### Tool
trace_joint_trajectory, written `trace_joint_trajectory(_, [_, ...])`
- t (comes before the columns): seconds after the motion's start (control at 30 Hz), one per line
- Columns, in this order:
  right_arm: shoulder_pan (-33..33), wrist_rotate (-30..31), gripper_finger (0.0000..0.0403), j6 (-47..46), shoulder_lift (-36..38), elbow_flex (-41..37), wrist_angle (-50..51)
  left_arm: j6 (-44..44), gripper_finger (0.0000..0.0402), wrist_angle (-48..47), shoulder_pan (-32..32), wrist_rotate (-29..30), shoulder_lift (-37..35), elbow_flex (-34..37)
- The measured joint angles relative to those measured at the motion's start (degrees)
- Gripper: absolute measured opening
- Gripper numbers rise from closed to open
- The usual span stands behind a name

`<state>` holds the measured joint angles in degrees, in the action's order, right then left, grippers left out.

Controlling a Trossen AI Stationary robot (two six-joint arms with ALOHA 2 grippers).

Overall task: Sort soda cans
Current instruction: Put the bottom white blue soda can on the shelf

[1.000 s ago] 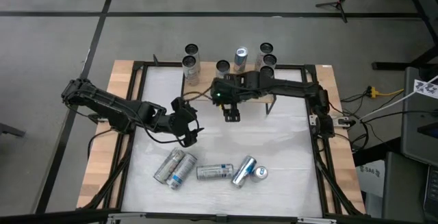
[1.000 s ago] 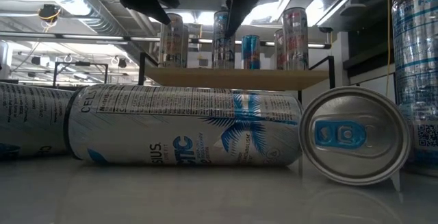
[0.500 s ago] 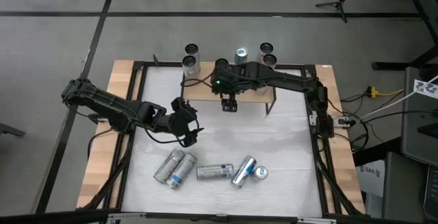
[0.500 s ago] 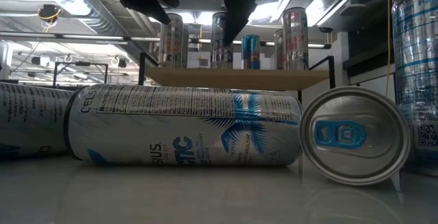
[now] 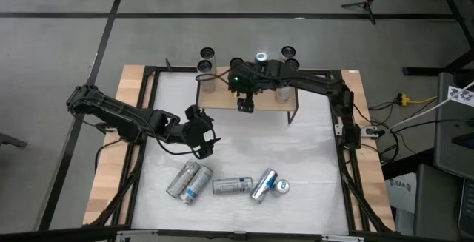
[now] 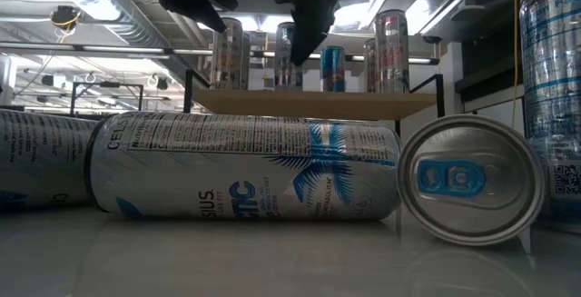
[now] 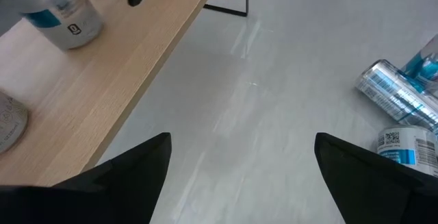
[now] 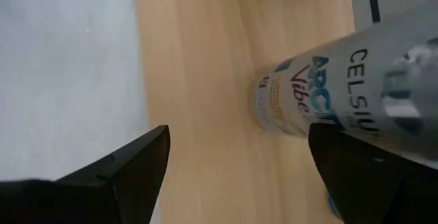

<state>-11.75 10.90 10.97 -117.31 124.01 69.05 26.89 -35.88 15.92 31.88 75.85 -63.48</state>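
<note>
Roughly halfway: several soda cans (image 5: 207,69) upright on shelf (image 5: 222,98); five left on worktop (image 5: 311,160); both end effectors, left (image 5: 201,140) and right (image 5: 245,106), open, empty.

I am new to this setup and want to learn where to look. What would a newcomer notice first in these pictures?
First, the cluster of silver cans lying on their sides on the white table, near its front edge. Next, the wooden shelf at the back, with more cans standing upright on it. The right gripper hangs open over that shelf, while the left gripper waits open above the middle of the table, holding nothing.
</note>
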Motion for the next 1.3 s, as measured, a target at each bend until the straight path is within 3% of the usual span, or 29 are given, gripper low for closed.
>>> trace_joint_trajectory(0.53, [-0.2,-8.0,0.0344,-0.2,-0.7,0.0,-0.8,0.0,0.0354,0.0,0.0,0.1,0.0,0.0])
trace_joint_trajectory(1.03, [0.1,-6.1,0.0344,-0.1,-0.7,0.0,-7.2,0.0,0.0354,0.0,0.0,0.2,0.0,0.0])
trace_joint_trajectory(1.3, [-0.2,-0.9,0.0344,-0.1,-0.7,0.0,-9.5,0.1,0.0354,0.0,0.0,0.2,0.0,0.0])
